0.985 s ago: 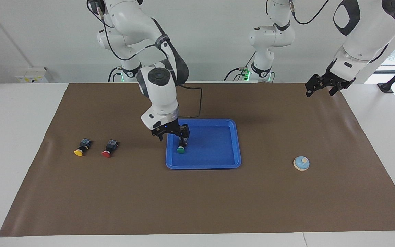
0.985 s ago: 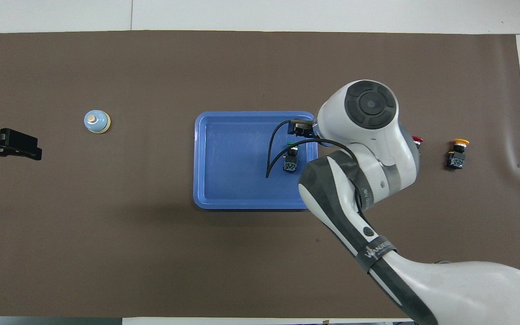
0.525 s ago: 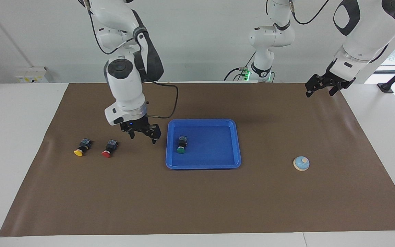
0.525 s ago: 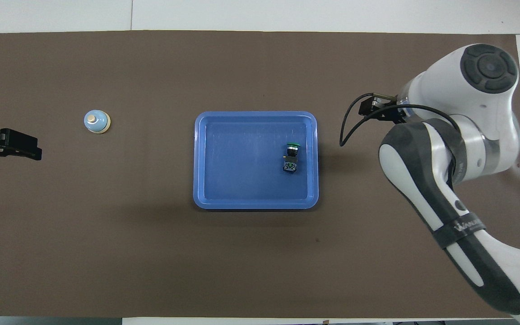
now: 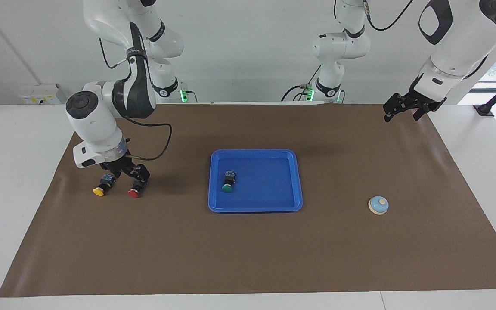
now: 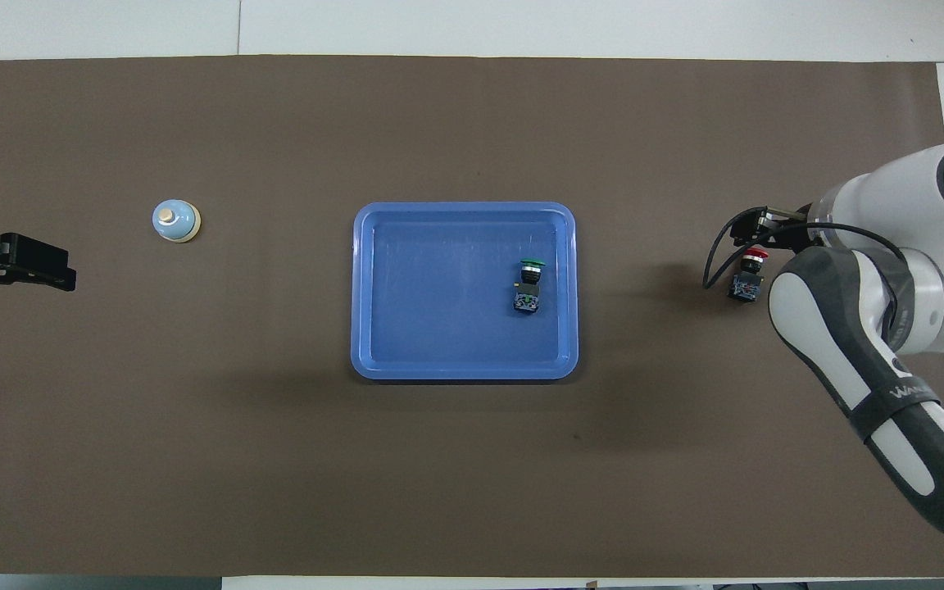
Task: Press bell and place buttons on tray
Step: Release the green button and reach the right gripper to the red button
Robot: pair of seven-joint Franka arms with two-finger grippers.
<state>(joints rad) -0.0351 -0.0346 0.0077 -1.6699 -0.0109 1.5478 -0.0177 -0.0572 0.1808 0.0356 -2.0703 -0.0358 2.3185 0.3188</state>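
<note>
- Right gripper (image 5: 124, 173) is low over the two buttons left on the brown mat (image 5: 248, 249), jaws open, nothing held. Seems to straddle the gap btwn red button (image 5: 135, 190) and yellow button (image 5: 100, 188), w/ one finger right by the red one's black body.
- Step in hand, prob: grab the next button. To do it well: pick one, centre jaws on its boxy body, not the round cap, drop fully, then close; mind the neighbour just beside it so it isn't knocked.
- Left gripper (image 5: 404, 107) waits over the mat's edge at the left arm's end, jaws open, empty.
- Tray (image 5: 291, 172) mid-mat: holds only the green button (image 5: 227, 183), on its side, at the right-arm end of the tray.
- Bell (image 5: 378, 205) sits toward the left arm's end, well apart from tray.
</note>
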